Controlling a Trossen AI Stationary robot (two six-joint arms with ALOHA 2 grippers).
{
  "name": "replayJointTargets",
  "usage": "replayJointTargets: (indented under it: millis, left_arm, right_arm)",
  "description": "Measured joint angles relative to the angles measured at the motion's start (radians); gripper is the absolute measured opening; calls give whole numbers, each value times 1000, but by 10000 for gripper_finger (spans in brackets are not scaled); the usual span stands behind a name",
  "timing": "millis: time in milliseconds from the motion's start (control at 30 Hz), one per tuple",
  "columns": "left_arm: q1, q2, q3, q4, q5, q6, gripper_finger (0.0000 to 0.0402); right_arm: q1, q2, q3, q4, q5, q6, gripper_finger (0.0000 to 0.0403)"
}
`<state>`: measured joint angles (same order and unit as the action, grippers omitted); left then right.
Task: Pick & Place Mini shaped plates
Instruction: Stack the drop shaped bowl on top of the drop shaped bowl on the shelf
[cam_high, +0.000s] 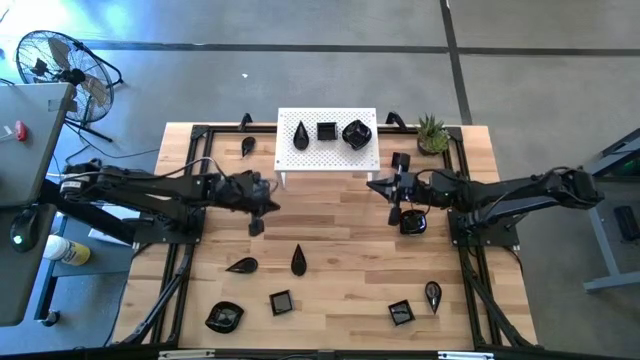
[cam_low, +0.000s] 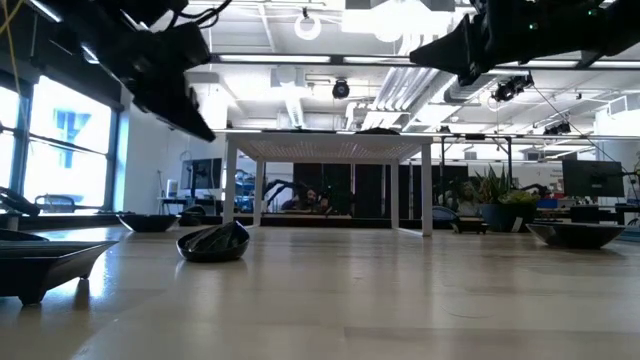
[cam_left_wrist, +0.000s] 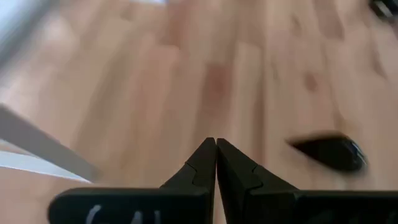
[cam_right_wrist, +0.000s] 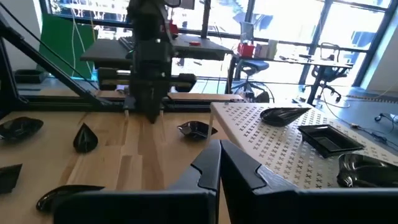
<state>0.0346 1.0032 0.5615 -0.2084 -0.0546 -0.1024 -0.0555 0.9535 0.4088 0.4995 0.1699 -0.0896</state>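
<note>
Your left gripper (cam_high: 262, 207) hangs above the middle of the table (cam_high: 340, 235) with its fingers pressed together and nothing between them, as the left wrist view (cam_left_wrist: 216, 163) shows plainly. Your right gripper (cam_high: 385, 187) is likewise closed and empty (cam_right_wrist: 220, 163), raised just in front of the white stand (cam_high: 327, 162).

Three plates already sit on the stand: a teardrop (cam_high: 301, 135), a square (cam_high: 326, 131) and a rounded one (cam_high: 356, 134). The rest lie on the wood. Near your left gripper are the leaf plate (cam_high: 241, 265) and the teardrop plate (cam_high: 298, 261), both toward the front edge from it. The leaf plate lies with its long axis roughly across the table; the teardrop's point runs toward the stand. The left wrist view shows one dark plate (cam_left_wrist: 329, 152) ahead and off to one side of the fingers.

A rounded plate (cam_high: 413, 223) sits beneath your right arm, close to that gripper, so the right arm looks better placed for it. You must open the fingers before either descent.
</note>
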Motion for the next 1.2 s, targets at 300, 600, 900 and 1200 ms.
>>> replayJointTargets:
  millis: [300,600,900,1200]
  left_arm:
    - [-165,56,4,-157,115,-164,12]
    - [-263,80,3,-340,305,-500,12]
    - [-332,80,3,-458,336,-731,49]
    - [-331,85,3,-465,333,-775,105]
  right_arm:
    - [0,0,0,-1,-6,-24,3]
    - [-1,0,0,-1,-8,-68,4]
    - [-1,0,0,-5,-30,-72,2]
    - [-1,0,1,-5,-31,-72,2]
